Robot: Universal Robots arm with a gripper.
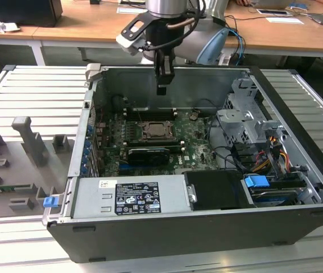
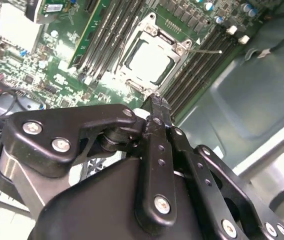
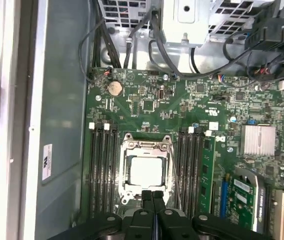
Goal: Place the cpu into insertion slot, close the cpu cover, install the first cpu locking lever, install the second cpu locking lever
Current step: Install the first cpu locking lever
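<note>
Just beneath the gripper (image 3: 152, 195), the cpu (image 3: 146, 171) seemingly lies socketed.

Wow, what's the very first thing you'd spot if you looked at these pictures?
A big open computer case sits on a slatted table, its green circuit board bare inside. The robot's black fingers, pressed together, hang above the board's square socket, where a pale silvery chip shows through the metal cover.
</note>
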